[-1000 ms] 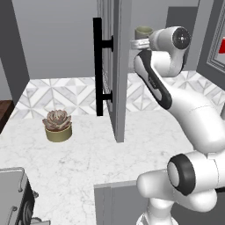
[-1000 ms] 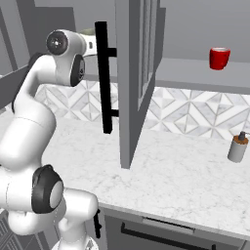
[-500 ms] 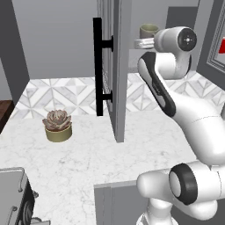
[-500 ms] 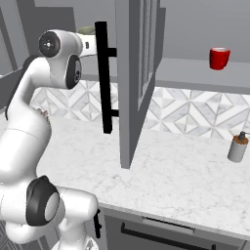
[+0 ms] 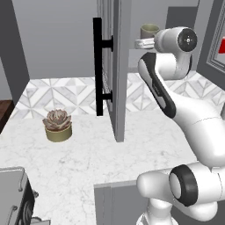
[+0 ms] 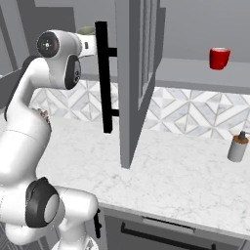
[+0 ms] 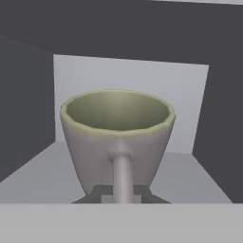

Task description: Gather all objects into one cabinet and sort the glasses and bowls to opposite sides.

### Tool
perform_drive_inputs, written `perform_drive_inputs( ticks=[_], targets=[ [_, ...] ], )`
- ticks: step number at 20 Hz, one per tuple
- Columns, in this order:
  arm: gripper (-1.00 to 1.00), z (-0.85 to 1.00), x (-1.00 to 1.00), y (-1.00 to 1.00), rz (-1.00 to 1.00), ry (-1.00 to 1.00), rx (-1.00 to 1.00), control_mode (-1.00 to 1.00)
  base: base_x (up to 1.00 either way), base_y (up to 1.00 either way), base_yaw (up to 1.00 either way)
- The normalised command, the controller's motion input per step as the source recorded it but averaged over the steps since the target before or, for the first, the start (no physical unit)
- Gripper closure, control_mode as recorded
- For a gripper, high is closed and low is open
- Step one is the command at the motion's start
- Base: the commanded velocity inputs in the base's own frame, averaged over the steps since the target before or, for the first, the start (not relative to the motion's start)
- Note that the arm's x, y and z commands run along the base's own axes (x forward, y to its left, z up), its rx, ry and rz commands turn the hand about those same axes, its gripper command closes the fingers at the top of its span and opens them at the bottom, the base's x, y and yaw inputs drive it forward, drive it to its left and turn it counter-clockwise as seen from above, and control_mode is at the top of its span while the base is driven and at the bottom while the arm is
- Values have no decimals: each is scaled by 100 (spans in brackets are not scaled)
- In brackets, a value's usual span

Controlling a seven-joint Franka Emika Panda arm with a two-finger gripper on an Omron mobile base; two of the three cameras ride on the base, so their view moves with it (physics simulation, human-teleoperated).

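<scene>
Grey-olive cup [image 7: 117,140]: upright, mouth up, long axis vertical; handle stem faces the hand camera. In the left base view it sits high at the cabinet shelf level, just past the arm's wrist.
End effector [image 7: 121,193]: fingers drawn together on the grey-olive cup's handle, low near its base; the dark tips show just under the cup body. The handle hold probably serves to keep the cup level while it travels.
Cabinet door [image 5: 115,66]: tall, grey, swung out edge-on toward the base, black bar handle [image 5: 98,66] on its outer face. It stands between the arm's side and the far shelf, so any carry across likely has to go round it.
Cabinet interior [image 7: 128,85]: pale back wall and grey shelf floor lie behind and below the cup; whether the cup rests on the shelf or hangs just above it cannot be told.
Red cup [image 6: 219,58]: upright on the long grey shelf [image 6: 195,78], well apart from the arm, on the far side of the door.
Tabletop [image 6: 185,180]: white marble; carries a potted succulent [image 5: 57,125] on one side and a soap dispenser [image 6: 238,147] on the other, neither part of the gathering.
Task standing: judged early to middle; the two cups are well apart.
</scene>
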Motion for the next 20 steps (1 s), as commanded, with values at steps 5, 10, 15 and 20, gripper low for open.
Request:
perform_drive_inputs(
  ticks=[5, 10, 15, 20],
  targets=[
    [100, 0, 0, 0, 0, 0, 0, 100, -60, -10, 0],
    [100, 0, 0, 0, 0, 0, 0, 100, -66, -11, 0],
    [100, 0, 0, 0, 0, 0, 0, 100, -66, -15, 0],
    [100, 0, 0, 0, 0, 0, 0, 100, -71, -19, -1]
  ],
)
